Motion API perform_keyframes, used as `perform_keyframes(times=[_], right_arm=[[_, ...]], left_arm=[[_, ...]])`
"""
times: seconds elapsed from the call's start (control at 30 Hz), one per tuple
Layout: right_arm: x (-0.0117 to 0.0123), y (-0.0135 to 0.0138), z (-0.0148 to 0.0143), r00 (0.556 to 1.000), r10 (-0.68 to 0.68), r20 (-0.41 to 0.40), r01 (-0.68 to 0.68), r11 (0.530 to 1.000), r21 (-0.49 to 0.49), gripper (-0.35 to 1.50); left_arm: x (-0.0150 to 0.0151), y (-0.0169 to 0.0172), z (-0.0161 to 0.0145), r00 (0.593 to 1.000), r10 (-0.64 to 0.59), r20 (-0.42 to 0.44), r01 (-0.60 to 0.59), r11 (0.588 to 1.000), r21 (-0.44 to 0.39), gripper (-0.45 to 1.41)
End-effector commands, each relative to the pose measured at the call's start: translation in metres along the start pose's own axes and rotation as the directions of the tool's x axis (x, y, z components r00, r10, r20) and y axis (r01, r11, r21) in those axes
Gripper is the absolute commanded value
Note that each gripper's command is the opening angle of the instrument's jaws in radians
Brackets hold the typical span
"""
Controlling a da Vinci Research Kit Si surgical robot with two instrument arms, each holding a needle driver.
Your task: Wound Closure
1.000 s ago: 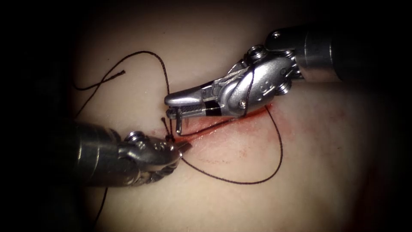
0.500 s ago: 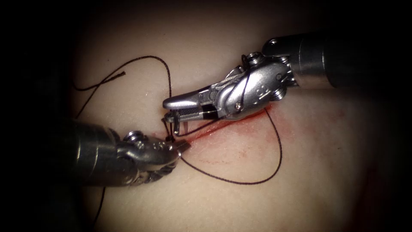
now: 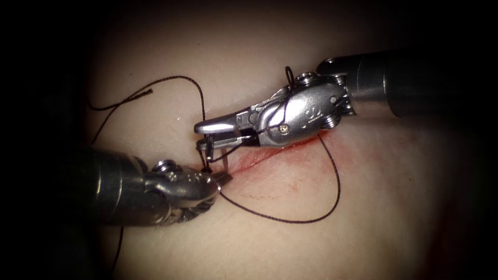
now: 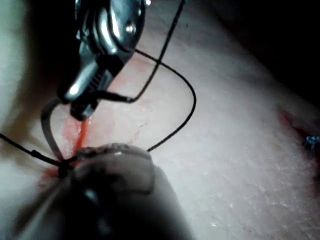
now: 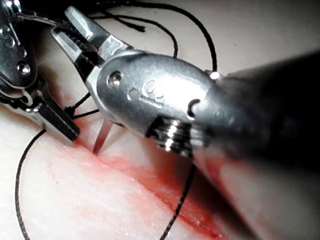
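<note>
Endoscope view: left tool (image 3: 224, 179) enters from 9 o'clock, jaws closed at left end of cut (image 3: 270, 154) in tissue (image 3: 290, 243). Right tool (image 3: 207, 136) enters from 2 o'clock, jaws nearly together on needle; thread (image 3: 311, 218) loops wide at 5 o'clock. Red fluid (image 3: 306, 171) along cut.

Left wrist view: needle (image 4: 46, 130) arcs between right tool (image 4: 75, 100) and left tool (image 4: 75, 160).

Right wrist view: needle (image 5: 102, 135) point meets tissue beside cut; depth unclear.
</note>
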Motion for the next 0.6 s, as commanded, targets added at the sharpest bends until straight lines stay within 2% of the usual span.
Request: perform_keyframes(times=[0.03, 0.5, 0.6], right_arm=[[-0.0007, -0.0001, 0.0008, 1.000, 0.009, 0.000, -0.009, 1.000, 0.001, -0.35], [-0.0012, -0.0012, 0.0012, 0.998, 0.070, -0.003, -0.070, 0.998, -0.001, -0.35], [-0.0006, 0.0001, 0.0009, 0.997, 0.081, -0.014, -0.081, 0.997, -0.014, -0.35]], left_arm=[[-0.0001, 0.0004, 0.0007, 1.000, 0.000, 0.000, 0.000, 1.000, -0.001, -0.38], [-0.0002, 0.0007, 0.0006, 1.000, -0.003, 0.004, 0.003, 1.000, -0.003, -0.38], [-0.0003, 0.0011, 0.0009, 1.000, -0.004, 0.019, 0.004, 0.999, -0.032, -0.42]])
